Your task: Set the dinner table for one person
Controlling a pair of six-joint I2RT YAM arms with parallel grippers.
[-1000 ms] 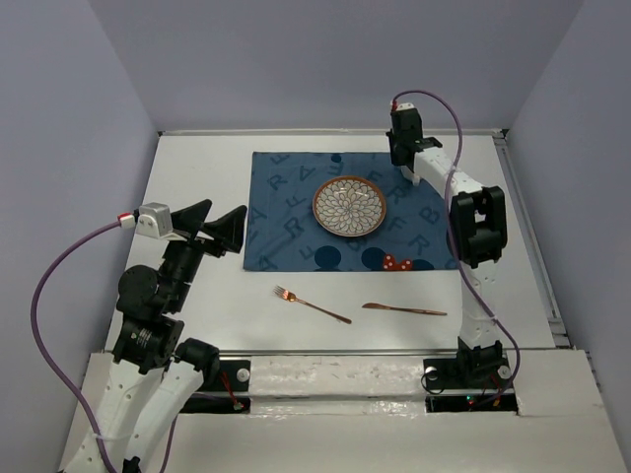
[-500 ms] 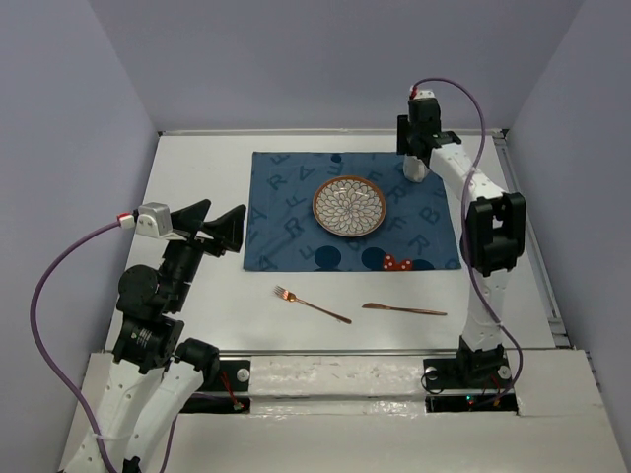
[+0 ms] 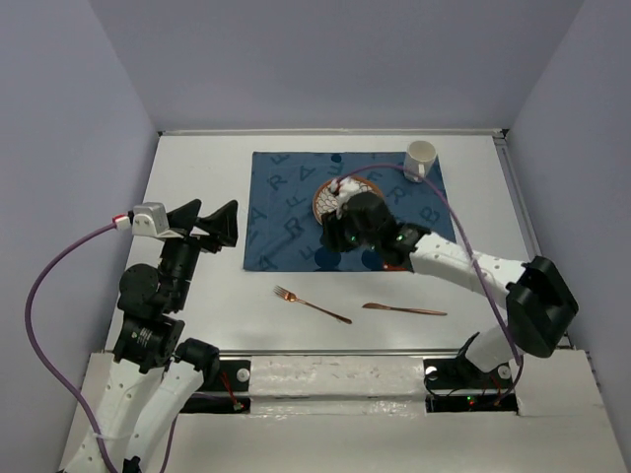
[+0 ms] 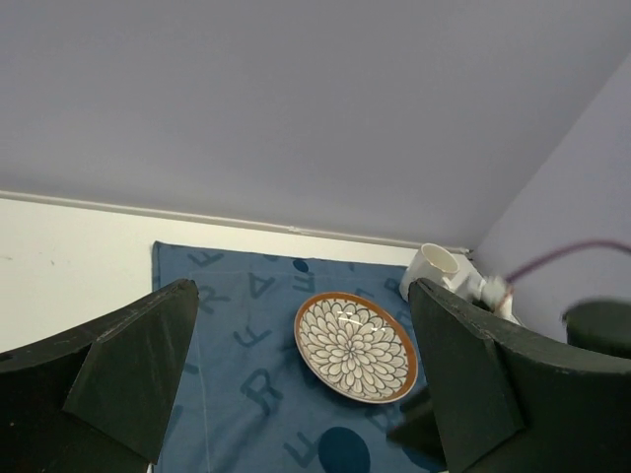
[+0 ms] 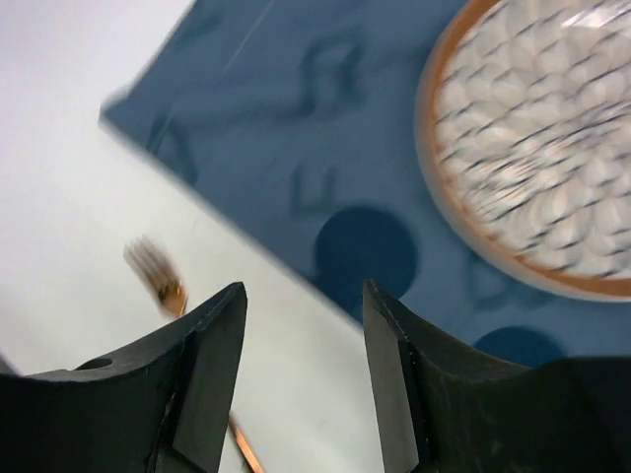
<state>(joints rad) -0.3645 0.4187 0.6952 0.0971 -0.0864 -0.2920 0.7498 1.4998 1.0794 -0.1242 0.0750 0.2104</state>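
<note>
The left gripper [image 3: 217, 209] hovers open and empty above the left side of the table [image 3: 197, 172] that carries everything, while the right gripper [image 5: 304, 305], also spread and empty, points over the mat [image 3: 286, 222] edge toward the fork [image 3: 312, 304], probably to bring it beside the plate [image 4: 355, 345].

Top external: fixed, high behind arm bases [image 3: 473, 370], looking down and forward, whole bench [image 3: 197, 177] in frame. Left wrist: raised at left, well back, facing far wall [image 4: 296, 99] across placemat [image 4: 237, 325]. Right wrist: close, steep downward, blurred. All three share plate [image 4: 355, 345]; top and right wrist share fork [image 3: 311, 304].
</note>
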